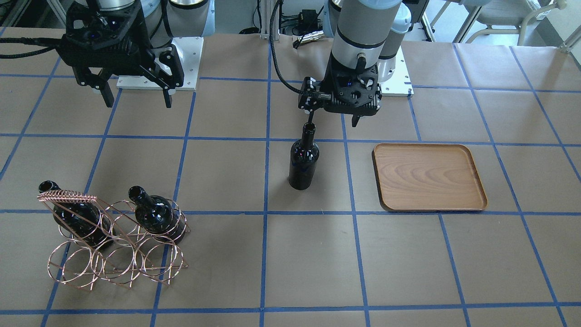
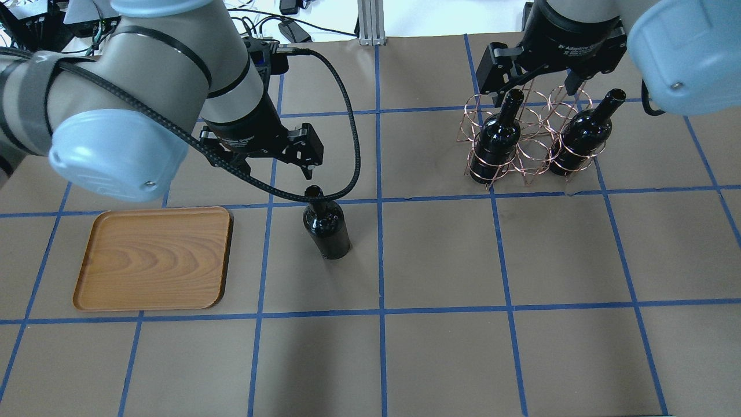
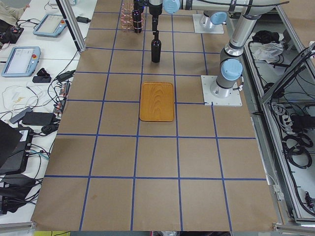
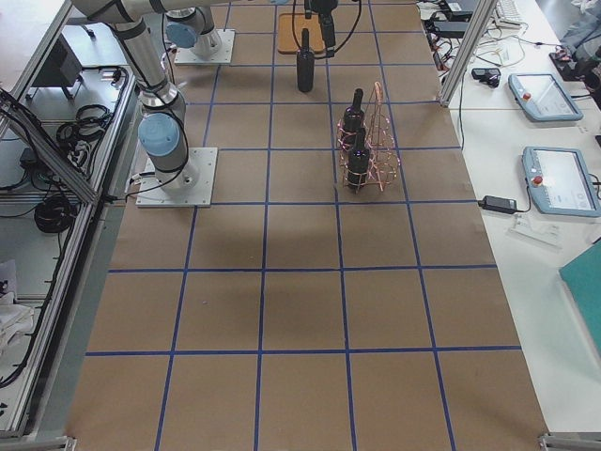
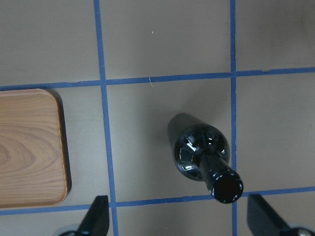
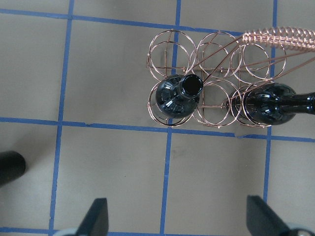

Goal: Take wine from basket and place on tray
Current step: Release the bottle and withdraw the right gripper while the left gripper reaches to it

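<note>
One black wine bottle [image 1: 304,159] stands upright on the table between the wooden tray [image 1: 429,177] and the copper wire basket [image 1: 113,254]. My left gripper [image 1: 332,121] is open and empty, just above and behind the bottle's mouth. In the left wrist view the bottle [image 5: 199,147] stands off-centre towards one of the open fingers [image 5: 96,216], with the tray [image 5: 27,147] to its left. Two more bottles [image 2: 495,139] [image 2: 582,136] stand in the basket [image 2: 532,139]. My right gripper [image 2: 538,87] is open and empty high above the table, behind the basket [image 6: 221,49].
The tray [image 2: 156,258] holds nothing. The brown paper table cover is marked by a blue tape grid. The left arm's black cable [image 2: 341,116] loops down near the standing bottle [image 2: 327,226]. Both robot bases stand at the table's back edge.
</note>
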Robot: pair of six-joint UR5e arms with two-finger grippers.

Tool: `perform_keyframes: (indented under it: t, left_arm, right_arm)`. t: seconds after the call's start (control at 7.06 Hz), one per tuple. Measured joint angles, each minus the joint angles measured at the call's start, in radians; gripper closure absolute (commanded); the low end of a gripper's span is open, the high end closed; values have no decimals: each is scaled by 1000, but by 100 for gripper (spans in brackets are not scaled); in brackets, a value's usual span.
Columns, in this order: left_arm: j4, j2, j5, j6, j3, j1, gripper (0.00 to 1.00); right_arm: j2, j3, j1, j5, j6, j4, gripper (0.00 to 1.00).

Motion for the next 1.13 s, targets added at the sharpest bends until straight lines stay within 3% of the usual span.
perform_keyframes:
  t: [0.28,0.43,0.57,0.85,1.13]
  left_arm:
    - [19,-53,0,-4,-7,-42,5]
    - [20,-72,0,-5,-8,-61,21]
    - [21,-88,-1,-3,-8,-70,29]
    - [20,-103,2,14,-8,-70,32]
    - [21,-105,5,25,-7,-62,48]
  right_arm:
    - [-2,-3,0,7,5,5,0]
    - [-2,-6,-1,9,5,13,0]
    - [-2,-8,-1,10,5,18,0]
    - [-3,-9,-1,9,4,24,0]
    - [-3,-8,-1,9,4,25,0]
